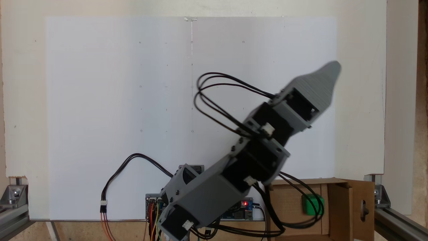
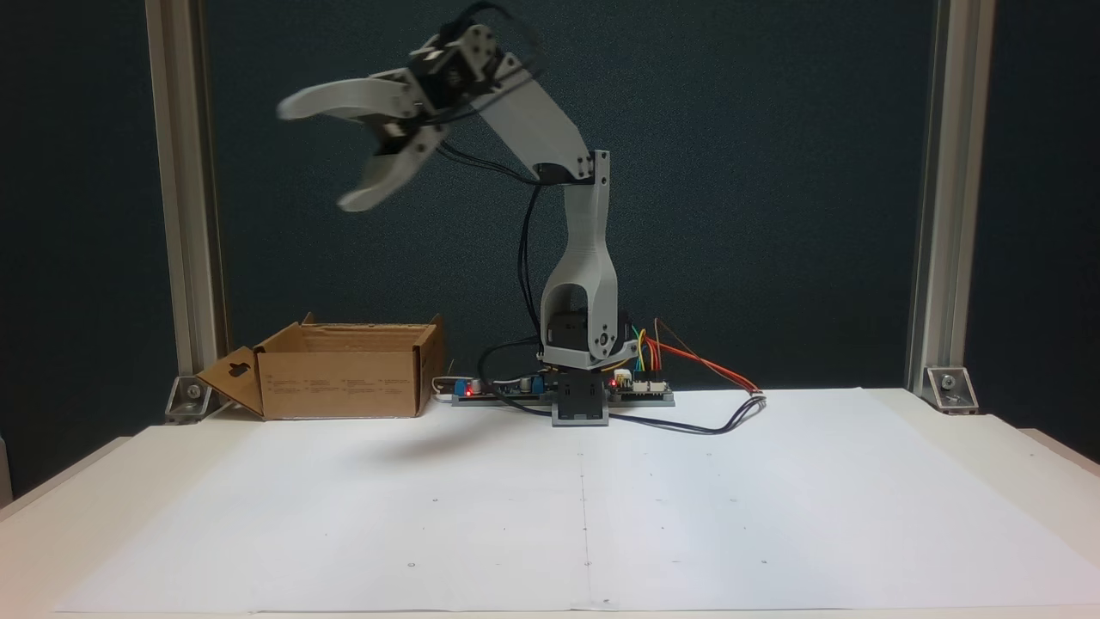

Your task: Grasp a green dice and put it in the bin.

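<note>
Green and small, the plastic dice (image 1: 312, 204) lies inside the brown cardboard box bin (image 2: 344, 383). High above the white paper table (image 2: 550, 516), the grey gripper (image 2: 314, 155) hangs wide open, holding nothing.

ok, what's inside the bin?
The green dice lies on the bin's floor, partly crossed by black cables. The arm's cables cross the bin's left part in that fixed view.
</note>
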